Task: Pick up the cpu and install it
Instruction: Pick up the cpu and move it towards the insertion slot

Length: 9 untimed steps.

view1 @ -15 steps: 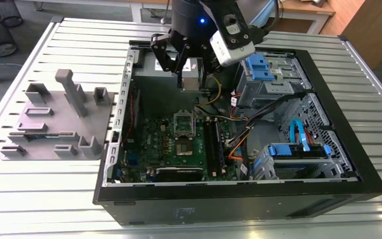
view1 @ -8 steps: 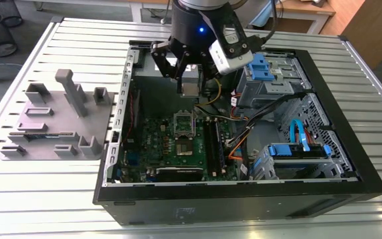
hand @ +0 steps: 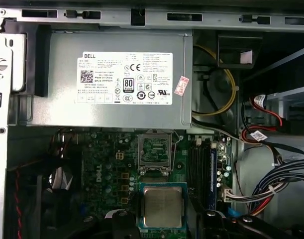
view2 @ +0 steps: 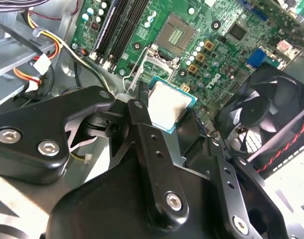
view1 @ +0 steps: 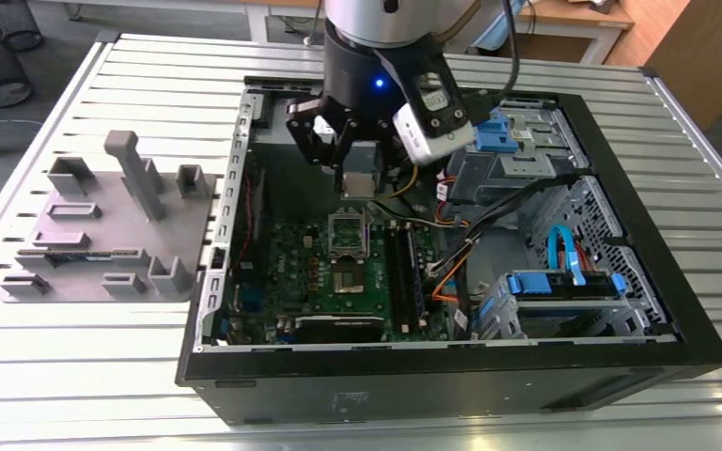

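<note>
Clamping the cpu [view2: 171, 105] by two opposite edges, the gripper [view2: 167, 115] is holding it flat, metal top up, so that its underside is facing the motherboard [hand: 107, 169] squarely. The cpu is hovering over that board, near the open socket [hand: 155, 151], with the power supply box [hand: 117, 74] lying beyond.

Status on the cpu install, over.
Gripper shut on cpu. Held over motherboard, not yet in socket. Socket uncovered, nothing lying across it.
</note>
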Available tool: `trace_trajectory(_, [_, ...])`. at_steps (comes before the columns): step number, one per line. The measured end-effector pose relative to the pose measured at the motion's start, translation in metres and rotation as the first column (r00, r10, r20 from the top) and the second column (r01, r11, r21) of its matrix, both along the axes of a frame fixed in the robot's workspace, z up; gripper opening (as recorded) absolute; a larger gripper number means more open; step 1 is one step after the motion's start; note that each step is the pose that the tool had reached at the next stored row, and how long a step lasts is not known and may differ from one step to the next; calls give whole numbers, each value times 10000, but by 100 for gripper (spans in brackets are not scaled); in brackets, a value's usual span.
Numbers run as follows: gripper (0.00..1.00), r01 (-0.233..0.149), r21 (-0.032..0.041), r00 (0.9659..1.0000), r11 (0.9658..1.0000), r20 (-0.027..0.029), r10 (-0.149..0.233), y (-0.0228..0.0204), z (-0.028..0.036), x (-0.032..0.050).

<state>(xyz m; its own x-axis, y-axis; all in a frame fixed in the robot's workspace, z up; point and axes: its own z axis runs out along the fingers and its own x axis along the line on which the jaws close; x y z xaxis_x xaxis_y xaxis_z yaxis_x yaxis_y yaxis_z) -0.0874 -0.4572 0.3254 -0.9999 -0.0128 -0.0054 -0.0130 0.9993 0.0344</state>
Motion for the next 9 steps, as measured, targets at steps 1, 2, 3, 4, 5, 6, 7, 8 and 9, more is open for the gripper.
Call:
trace_trajectory(1, [47,1,0,10000,10000,-1,-1,-4,-18,-1])
trace_trajectory(2, [47,1,0,10000,10000,-1,-1,-7,-37,-1])
trace_trajectory(3, [47,0,-1,10000,10000,-1,0,-9,-55,0])
trace_trajectory(4, [47,0,0,10000,10000,0,0,-11,-73,0])
trace_trajectory(5, [47,0,0,10000,10000,0,0,-11,-91,0])
trace_trajectory(6, [47,0,0,10000,10000,0,0,-11,-104,0])
trace_trajectory(7, [47,0,0,10000,10000,0,0,-11,-111,0])
trace_trajectory(8, [47,0,-2,10000,10000,-1,0,-11,-111,0])
trace_trajectory(9, [47,0,-3,10000,10000,-2,0,-12,-111,0])
